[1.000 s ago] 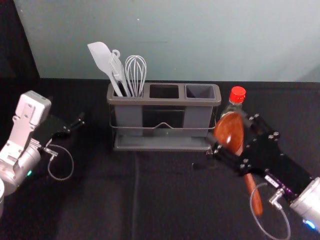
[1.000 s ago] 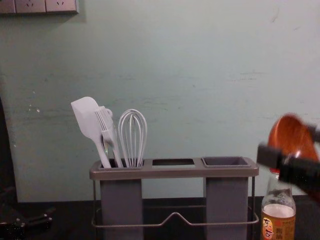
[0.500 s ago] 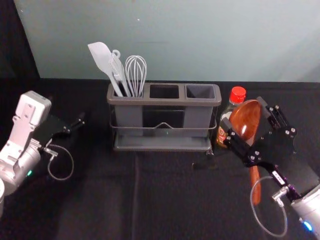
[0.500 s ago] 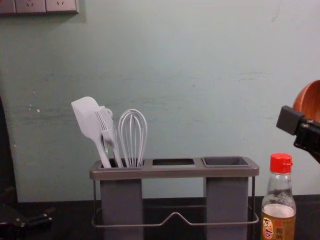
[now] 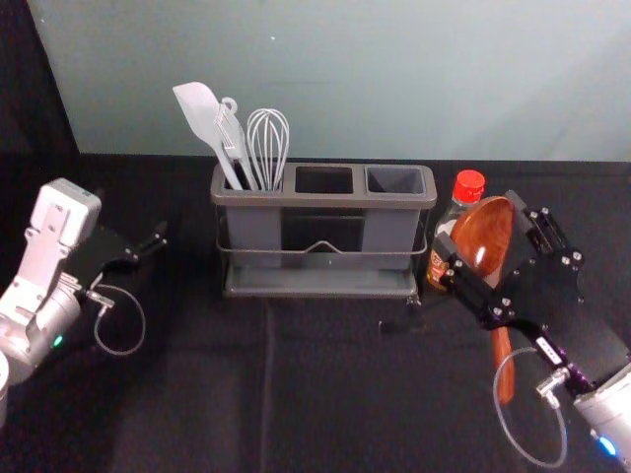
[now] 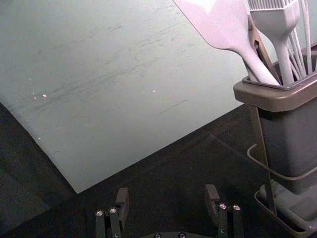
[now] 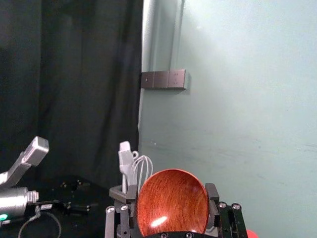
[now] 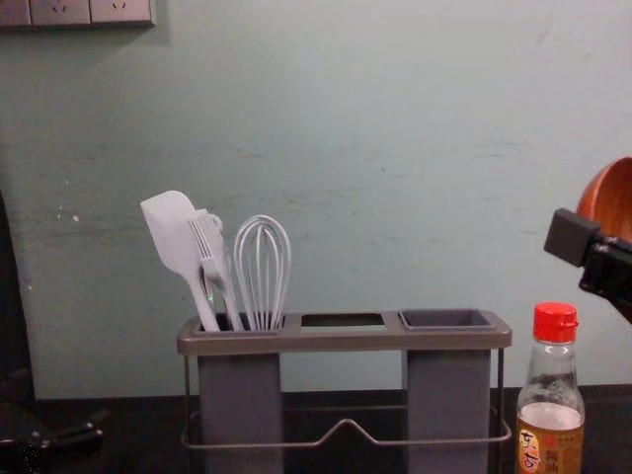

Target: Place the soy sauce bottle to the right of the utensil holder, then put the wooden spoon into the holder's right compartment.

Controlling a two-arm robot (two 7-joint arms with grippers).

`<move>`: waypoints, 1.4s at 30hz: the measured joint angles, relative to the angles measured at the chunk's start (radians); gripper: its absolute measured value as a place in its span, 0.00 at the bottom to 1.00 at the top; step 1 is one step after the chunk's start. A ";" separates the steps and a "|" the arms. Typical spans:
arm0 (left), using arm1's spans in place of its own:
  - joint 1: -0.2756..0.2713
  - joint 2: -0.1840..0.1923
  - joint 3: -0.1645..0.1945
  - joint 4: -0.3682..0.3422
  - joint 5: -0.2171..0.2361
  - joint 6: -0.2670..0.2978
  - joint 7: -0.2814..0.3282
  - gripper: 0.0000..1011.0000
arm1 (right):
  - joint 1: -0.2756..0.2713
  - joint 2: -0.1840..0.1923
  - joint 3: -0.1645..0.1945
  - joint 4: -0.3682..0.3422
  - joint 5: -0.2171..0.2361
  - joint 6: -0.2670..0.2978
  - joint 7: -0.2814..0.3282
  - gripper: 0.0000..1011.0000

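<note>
The utensil holder [image 5: 323,197] stands upright, its right compartment [image 5: 394,181] bare. Close beside its right end is the upright, red-capped soy sauce bottle [image 5: 468,187], also seen in the chest view [image 8: 551,415]. My right gripper [image 5: 481,225] is shut on the wooden spoon's bowl [image 5: 483,241], right of the holder; the handle slants down. In the right wrist view the bowl [image 7: 172,203] sits between the fingers of that gripper [image 7: 171,192]. My left gripper [image 5: 150,248] is parked left of the holder, open and empty in its wrist view [image 6: 167,196].
A white spatula [image 5: 200,113], a brush and a whisk [image 5: 267,148] stand in the holder's left compartment. A pale wall [image 5: 345,79] rises behind the black-covered table [image 5: 325,384].
The right gripper and spoon have moved right and up, off from in front of the bottle, whose red cap now shows fully in the chest view. The left arm has stayed still.
</note>
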 joint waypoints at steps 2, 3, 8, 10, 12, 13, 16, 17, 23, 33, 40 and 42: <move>0.000 0.000 0.000 0.000 0.000 0.000 0.000 0.99 | 0.001 0.006 -0.001 -0.001 0.001 -0.002 -0.002 0.83; 0.000 0.000 0.000 0.000 0.000 0.000 0.000 0.99 | 0.003 0.010 -0.003 -0.001 0.003 -0.002 0.000 0.83; 0.000 0.000 0.000 0.000 0.000 0.000 0.000 0.99 | 0.064 0.032 -0.028 0.001 0.025 0.027 0.019 0.83; 0.000 0.000 0.000 0.000 0.000 0.000 0.000 0.99 | 0.096 0.035 -0.039 0.009 0.030 0.047 0.021 0.83; 0.000 0.000 0.000 0.000 0.000 0.000 0.000 0.99 | 0.148 0.035 -0.058 0.027 0.035 0.076 0.025 0.83; 0.000 0.000 0.000 0.000 0.000 0.000 0.000 0.99 | 0.166 0.034 -0.065 0.035 0.037 0.085 0.025 0.83; 0.000 0.000 0.000 0.000 0.000 0.000 0.000 0.99 | 0.264 0.021 -0.102 0.089 0.042 0.122 0.026 0.83; 0.000 0.000 0.000 0.000 0.000 0.000 0.000 0.99 | 0.284 0.017 -0.109 0.102 0.042 0.125 0.027 0.83; 0.000 0.000 0.000 0.000 0.000 0.000 0.000 0.99 | 0.436 -0.024 -0.171 0.229 0.036 0.109 0.030 0.83; 0.000 0.000 0.000 0.000 0.000 0.000 0.000 0.99 | 0.607 -0.084 -0.233 0.411 0.027 0.011 0.039 0.83; 0.000 0.000 0.000 0.000 0.000 0.000 0.000 0.99 | 0.682 -0.118 -0.244 0.497 0.030 -0.079 0.010 0.83; 0.000 0.000 0.000 0.000 0.000 0.000 0.000 0.99 | 0.694 -0.123 -0.246 0.516 0.030 -0.096 0.004 0.83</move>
